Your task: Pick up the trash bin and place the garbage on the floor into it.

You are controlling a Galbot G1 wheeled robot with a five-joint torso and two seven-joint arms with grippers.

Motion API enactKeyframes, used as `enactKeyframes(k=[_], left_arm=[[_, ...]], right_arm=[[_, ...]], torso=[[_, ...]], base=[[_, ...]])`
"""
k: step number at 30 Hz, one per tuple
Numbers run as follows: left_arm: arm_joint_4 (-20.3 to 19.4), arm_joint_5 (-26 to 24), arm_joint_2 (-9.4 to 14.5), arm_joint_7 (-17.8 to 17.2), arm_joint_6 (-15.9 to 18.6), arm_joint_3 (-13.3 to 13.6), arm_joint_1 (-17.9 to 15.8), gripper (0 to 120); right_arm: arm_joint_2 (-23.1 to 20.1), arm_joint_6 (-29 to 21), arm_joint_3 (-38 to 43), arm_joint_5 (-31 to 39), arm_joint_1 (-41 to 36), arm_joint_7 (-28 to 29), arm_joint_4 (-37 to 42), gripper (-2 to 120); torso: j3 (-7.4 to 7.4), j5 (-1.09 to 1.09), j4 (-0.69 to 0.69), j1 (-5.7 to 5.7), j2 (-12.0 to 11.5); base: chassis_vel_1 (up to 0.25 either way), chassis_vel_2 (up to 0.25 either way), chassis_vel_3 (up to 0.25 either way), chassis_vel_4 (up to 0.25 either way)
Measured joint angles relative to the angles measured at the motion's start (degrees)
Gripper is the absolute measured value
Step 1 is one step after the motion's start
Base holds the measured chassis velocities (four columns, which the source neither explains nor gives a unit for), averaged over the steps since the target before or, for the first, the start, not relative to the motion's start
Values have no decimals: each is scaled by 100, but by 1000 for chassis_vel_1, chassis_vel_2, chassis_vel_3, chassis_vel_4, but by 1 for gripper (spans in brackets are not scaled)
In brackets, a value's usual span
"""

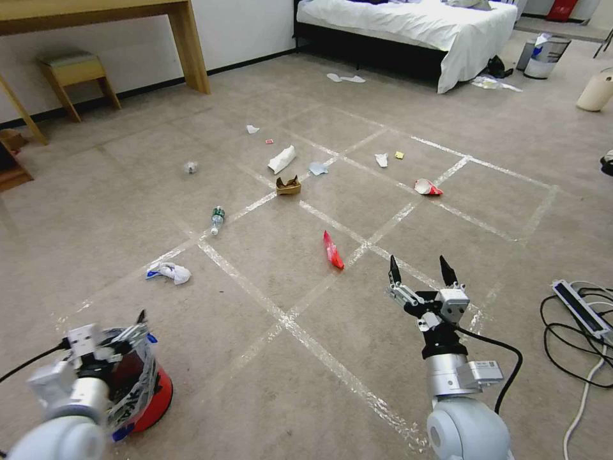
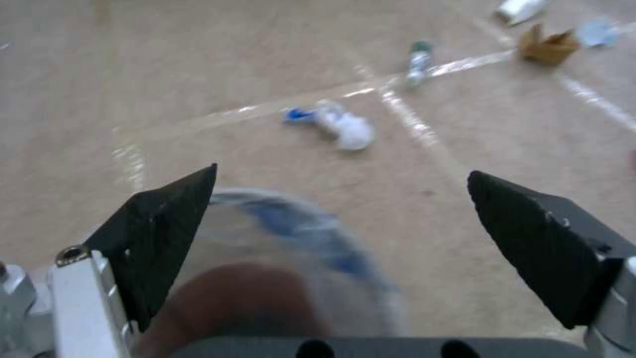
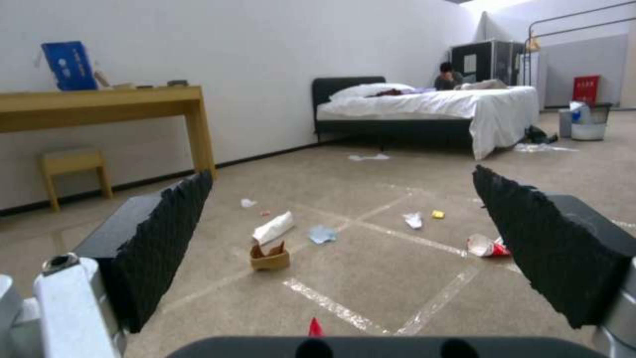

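**Bin under the left gripper**

The left gripper [image 1: 124, 335] hangs wide open over the bin [image 1: 143, 383], one finger [image 2: 162, 233] at its rim. The bin sits on the floor [image 1: 268, 358]. The right gripper [image 1: 421, 271] is open too, in the air just past a red wrapper [image 1: 332, 250].

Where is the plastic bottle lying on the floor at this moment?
In the head view the plastic bottle lies left of centre on the carpet, beside a tape line, between the torn cardboard box and a crumpled white paper.
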Motion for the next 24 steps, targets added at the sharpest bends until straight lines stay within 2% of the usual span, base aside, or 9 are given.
enactKeyframes(k=[1,2,3,7,8,10,11,17,24], left_arm=[[252,-316,281,2,111,-170,17,100],[252,-316,281,2,111,-170,17,100],[546,-638,561,-3,268,-318,14,100],[1084,-1134,912,2,539,-430,-35,100],[1084,-1134,912,2,539,-430,-35,100],[1544,-1266,1069,78,614,-379,-132,100],[1544,-1266,1069,78,614,-379,-132,100],[2379,-1187,1301,301,496,-163,-289,100],[2786,-1083,1496,428,300,-34,-369,100]], right_arm=[[5,7,5,0,-3,3,-18,100],[5,7,5,0,-3,3,-18,100],[18,12,14,-1,-5,10,-42,100],[55,18,17,-21,-5,24,-102,100],[55,18,17,-21,-5,24,-102,100],[73,21,23,-32,-6,31,-125,100],[73,21,23,-32,-6,31,-125,100],[75,20,97,-36,-2,63,-136,100],[192,26,98,-112,-54,74,-175,100]], torso=[[0,0,0,0,0],[0,0,0,0,0],[0,0,0,0,0],[0,1,0,0,0],[0,1,0,0,0],[0,2,-1,0,0],[0,2,-1,0,0],[0,0,0,0,0],[0,0,0,0,0]], base=[[0,0,0,0],[0,0,0,0],[0,0,0,0],[0,0,0,0],[0,0,0,0],[0,0,0,0],[0,0,0,0],[0,0,0,0],[0,0,0,0]])
